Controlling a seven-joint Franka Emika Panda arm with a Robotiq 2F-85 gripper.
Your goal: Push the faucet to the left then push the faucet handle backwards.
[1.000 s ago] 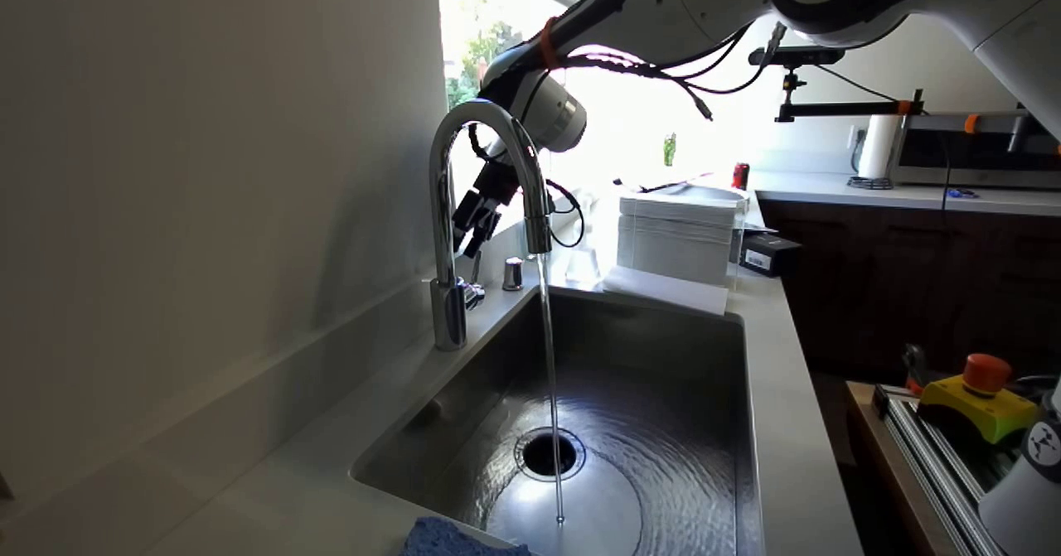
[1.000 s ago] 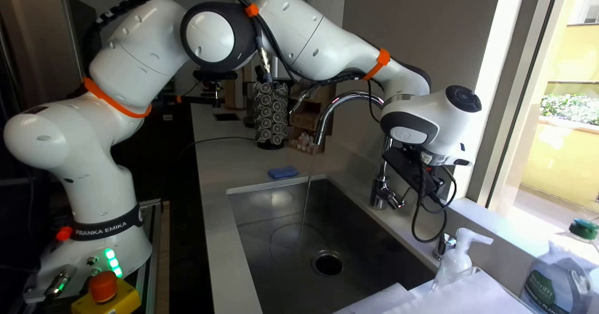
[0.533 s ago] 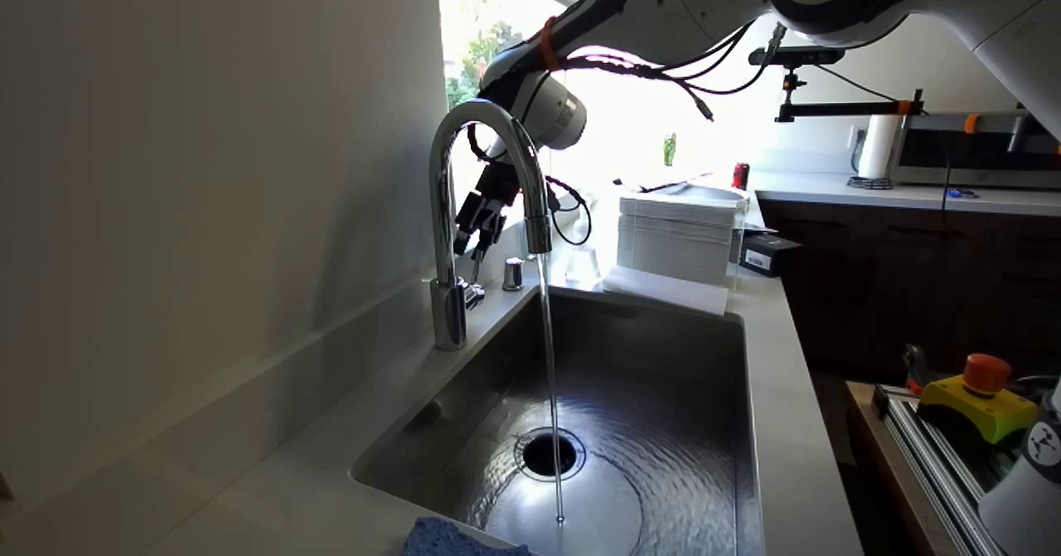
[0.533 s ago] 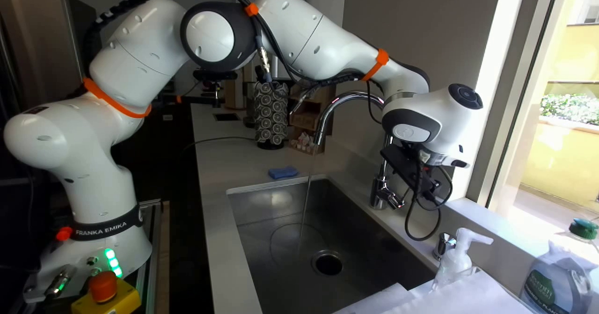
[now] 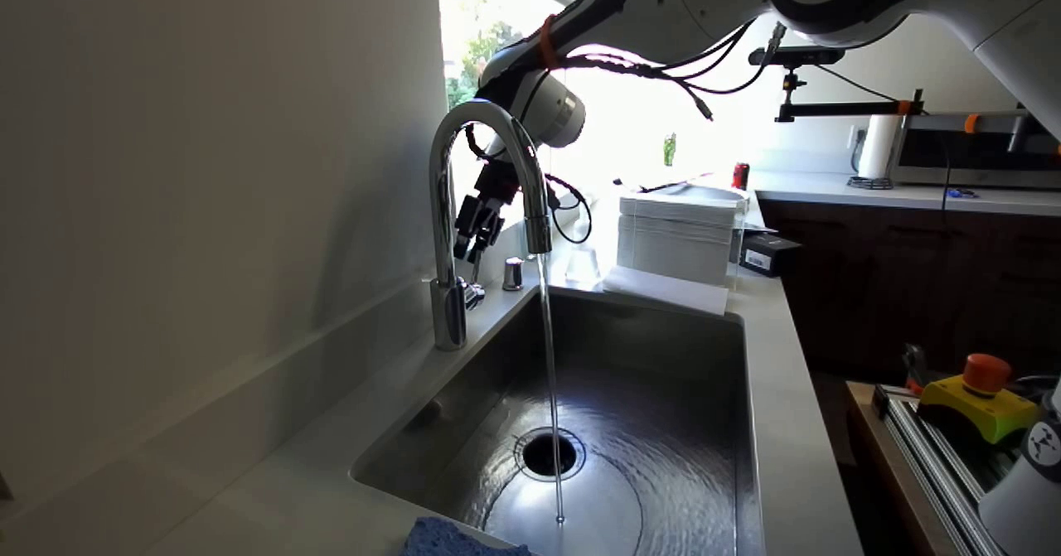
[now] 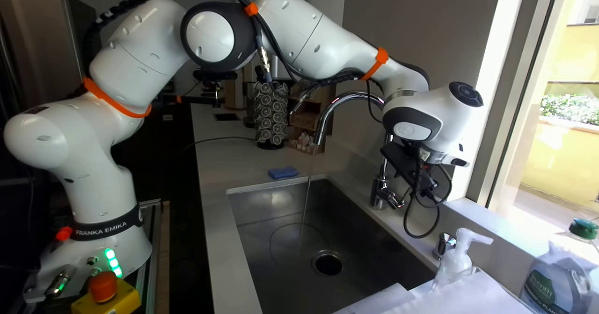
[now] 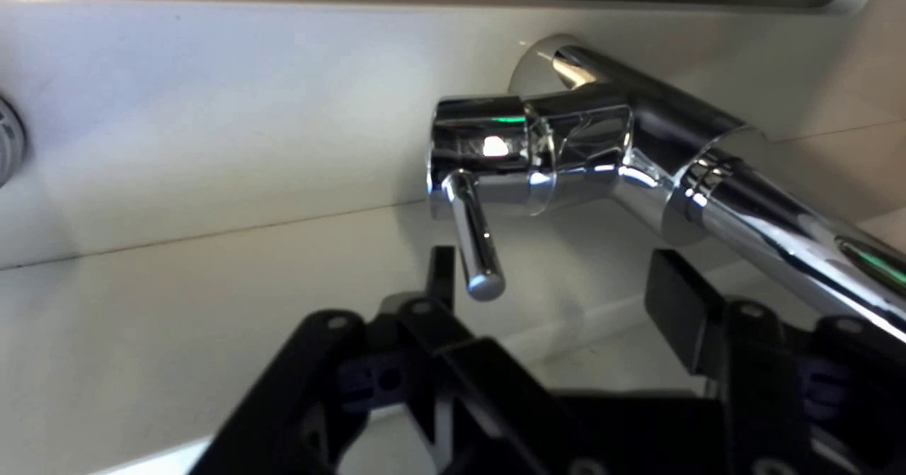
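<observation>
The faucet point(image 5: 485, 110) is a shiny gooseneck tap, arched over the sink in both exterior views point(image 6: 346, 97). Water runs from its spout. Its stem crosses the right side of the wrist view point(image 7: 786, 231). The faucet handle point(image 7: 476, 238) is a thin metal lever on the side knob, also visible in an exterior view point(image 5: 476, 271). My gripper point(image 7: 557, 284) is open and holds nothing. In the wrist view the lever's tip lies between the fingers, close beside the left-hand finger with a narrow gap. In an exterior view the gripper point(image 5: 467, 251) is behind the stem, above the handle.
The steel sink point(image 6: 243, 211) lies in front of the faucet. A wall stands close behind it. A chrome button point(image 5: 513, 274), a soap pump point(image 6: 456, 258), a detergent bottle point(image 6: 557, 272) and a white stack point(image 5: 675, 237) are nearby. A blue sponge point(image 6: 282, 172) lies beyond the sink.
My hand has shifted and tilted slightly, and its cable loop has swung left in an exterior view. The fingers stay near the lever. The faucet and the water stream look unchanged.
</observation>
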